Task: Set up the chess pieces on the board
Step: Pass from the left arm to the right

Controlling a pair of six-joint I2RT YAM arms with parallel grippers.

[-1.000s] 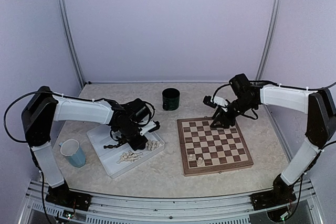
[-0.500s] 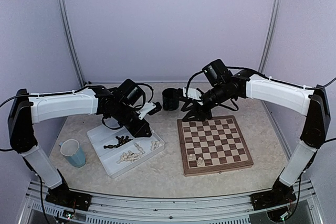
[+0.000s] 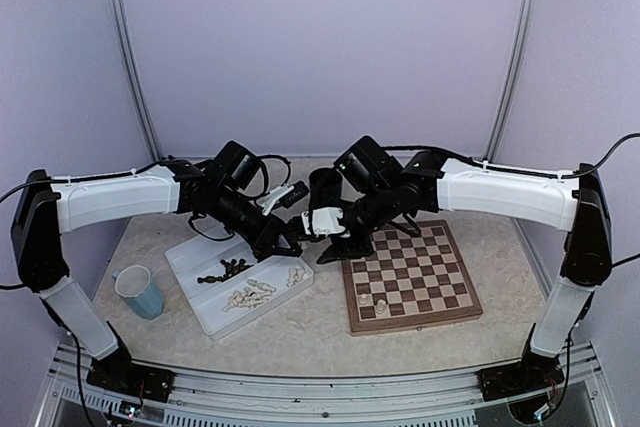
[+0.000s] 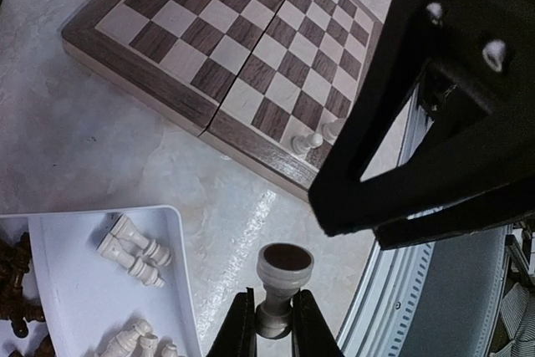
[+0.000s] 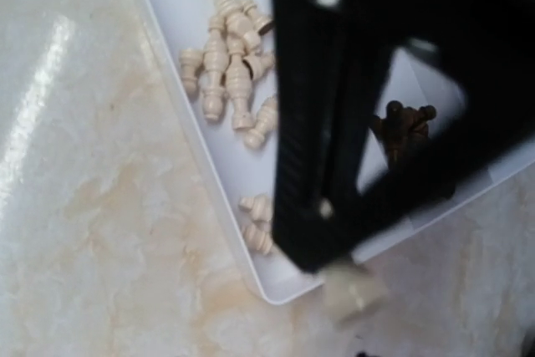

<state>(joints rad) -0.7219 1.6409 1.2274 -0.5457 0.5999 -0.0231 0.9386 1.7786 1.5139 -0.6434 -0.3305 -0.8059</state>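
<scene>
Pinching a cream rook [image 4: 283, 277] by its stem, the left gripper [image 4: 272, 323] has its fingers almost closed on the piece. It holds the rook upside down above the table, between the white tray [image 4: 75, 290] and the board [image 4: 242, 31]. The right gripper [image 3: 322, 223] hangs just beside it; how wide its jaws stand cannot be told. Two cream pieces [image 4: 315, 135] stand near the board's edge. Other cream pieces [image 3: 252, 295] and dark pieces [image 3: 226, 269] lie in the tray.

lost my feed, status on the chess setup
left end effector shut on a cream piece between tray and board. right end effector close beside it, jaws partly open. board mostly bare; right arm over its far left corner.
</scene>
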